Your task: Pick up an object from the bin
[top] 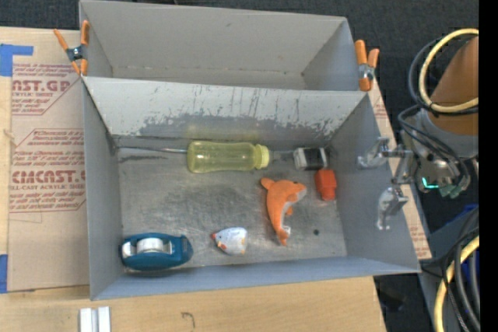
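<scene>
Dark floor covering lies behind the grey metal bin (99, 190), which stands on a pale wooden surface (272, 307). The arm comes in from the right and is cut off by the frame edge, so only its wrist, some cable loops and part of an orange cover can be seen.

The pincer (379, 186) hangs at the bin's right-hand sloping wall, near the rim and off to the side of the flat bottom. Its two metal fingers (387, 212) look spread apart, with nothing between them; their tips are thin and hard to make out against the grey wall.

Nearest to it is a small red-orange piece (326, 184) at the foot of the right wall, too small for its kind to be told. Just beside that, toward the back, sits a little black-and-silver object (311, 159), also unclear. An orange toy dolphin (282, 202) lies left of the red-orange piece, its tail pointing toward the front.

Along the back of the floor a screwdriver with a translucent yellow handle (227, 157) lies on its side, its handle end close to the black-and-silver object. Near the front, a white crumpled lump (231, 240) with an orange patch lies apart from the rest; what it is cannot be told. A blue tape dispenser (156, 251) sits in the front left corner, well away from the pincer.
</scene>
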Controlling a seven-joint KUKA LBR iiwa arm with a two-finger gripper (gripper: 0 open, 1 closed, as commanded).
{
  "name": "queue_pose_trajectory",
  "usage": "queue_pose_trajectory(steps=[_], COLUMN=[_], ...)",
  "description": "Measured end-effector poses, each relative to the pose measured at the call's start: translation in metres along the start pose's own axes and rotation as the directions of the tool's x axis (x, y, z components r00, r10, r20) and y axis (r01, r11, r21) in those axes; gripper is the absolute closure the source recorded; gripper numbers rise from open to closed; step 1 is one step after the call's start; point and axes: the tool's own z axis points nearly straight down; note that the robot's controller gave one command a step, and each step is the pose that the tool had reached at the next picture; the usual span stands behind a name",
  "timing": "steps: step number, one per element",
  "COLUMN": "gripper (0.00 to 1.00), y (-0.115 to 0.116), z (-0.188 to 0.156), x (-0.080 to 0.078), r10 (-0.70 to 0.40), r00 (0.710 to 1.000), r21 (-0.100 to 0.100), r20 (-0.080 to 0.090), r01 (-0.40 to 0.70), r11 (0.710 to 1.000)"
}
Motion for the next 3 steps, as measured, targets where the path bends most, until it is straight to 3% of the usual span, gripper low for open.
queue_pose_trajectory(steps=[1,2,3], gripper=[0.0,0.0,0.0], y=[0.001,0.007,0.017], z=[-0.004,0.042,0.109], x=[-0.002,-0.014,-0.041], r10=[-0.002,-0.081,-0.023], r00=[1.0,0.997,1.0], r21=[0.002,0.004,0.002], r20=[0.007,0.012,0.013], r01=[0.001,0.081,0.023], r11=[1.0,0.997,1.0])
